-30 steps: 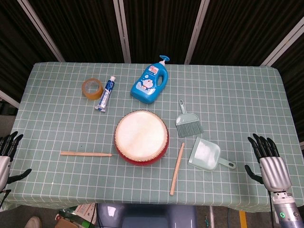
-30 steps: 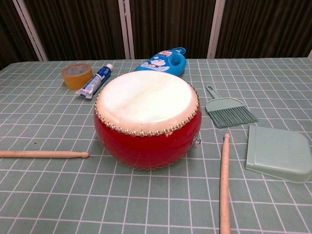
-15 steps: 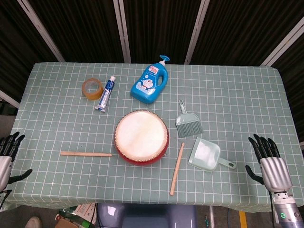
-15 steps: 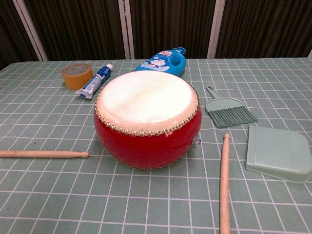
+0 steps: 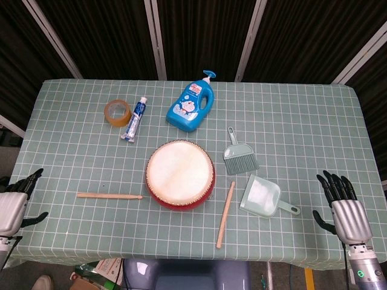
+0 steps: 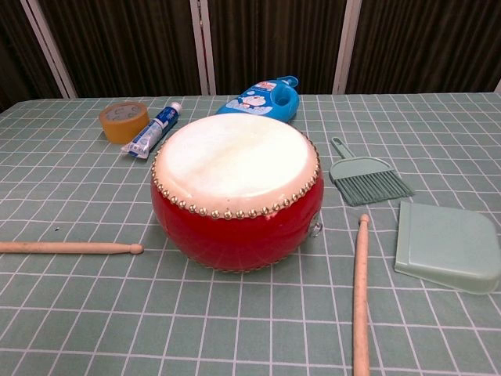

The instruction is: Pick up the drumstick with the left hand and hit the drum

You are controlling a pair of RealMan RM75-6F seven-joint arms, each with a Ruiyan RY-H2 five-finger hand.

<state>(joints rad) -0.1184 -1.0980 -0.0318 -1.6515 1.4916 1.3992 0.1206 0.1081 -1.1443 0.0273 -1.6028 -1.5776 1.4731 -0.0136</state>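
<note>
A red drum [image 5: 179, 174] [image 6: 236, 184] with a pale skin stands in the middle of the table. One wooden drumstick [image 5: 109, 196] [image 6: 69, 247] lies flat to its left, tip toward the drum. A second drumstick [image 5: 225, 214] [image 6: 361, 294] lies to its right, running toward the front edge. My left hand [image 5: 14, 202] hovers at the table's front left corner, fingers spread, holding nothing, well left of the left drumstick. My right hand [image 5: 343, 207] is at the front right corner, fingers apart and empty. Neither hand shows in the chest view.
A tape roll [image 5: 117, 112], a toothpaste tube [image 5: 135, 119] and a blue bottle [image 5: 192, 103] lie behind the drum. A small green brush [image 5: 238, 154] and a dustpan [image 5: 262, 196] sit to its right, close to the second drumstick.
My left hand has shifted a little to the right, further into view over the table's corner. The right hand and all objects stay put.
</note>
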